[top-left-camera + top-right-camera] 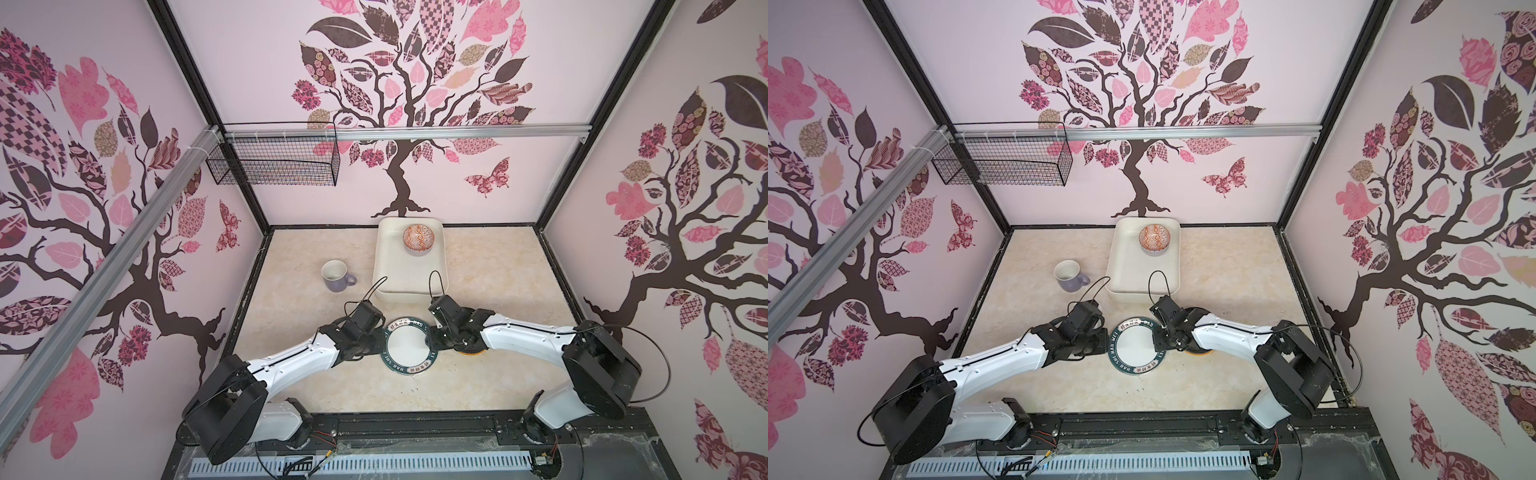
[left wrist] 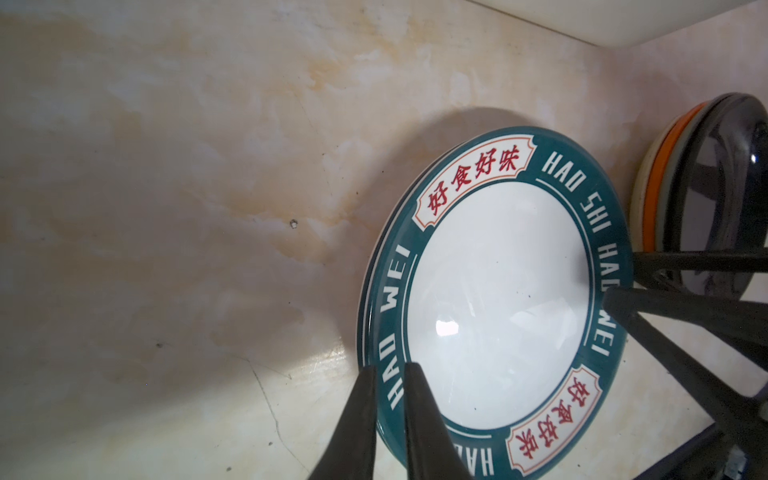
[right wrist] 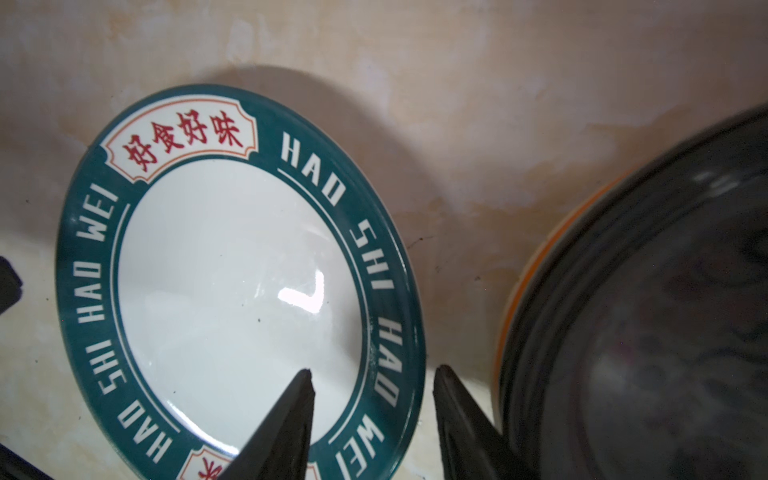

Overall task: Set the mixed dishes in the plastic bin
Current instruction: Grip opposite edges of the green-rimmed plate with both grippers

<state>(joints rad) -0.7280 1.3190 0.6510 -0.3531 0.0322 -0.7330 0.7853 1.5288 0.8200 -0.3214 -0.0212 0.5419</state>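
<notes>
A white plate with a green lettered rim lies low at the table's front middle. My left gripper is still part open at its left rim, jaws narrow, one finger over and one outside the edge. My right gripper stands open astride the opposite rim, clear of it. Beside it sits a stack of plates, black on top, orange and cream below. The lavender mug stands left of the plastic bin, which holds the orange-patterned bowl.
A black wire basket hangs on the aluminium rail at the back left, high above the table. The right arm covers most of the plate stack in both top views. Black frame edges border the marbled tabletop.
</notes>
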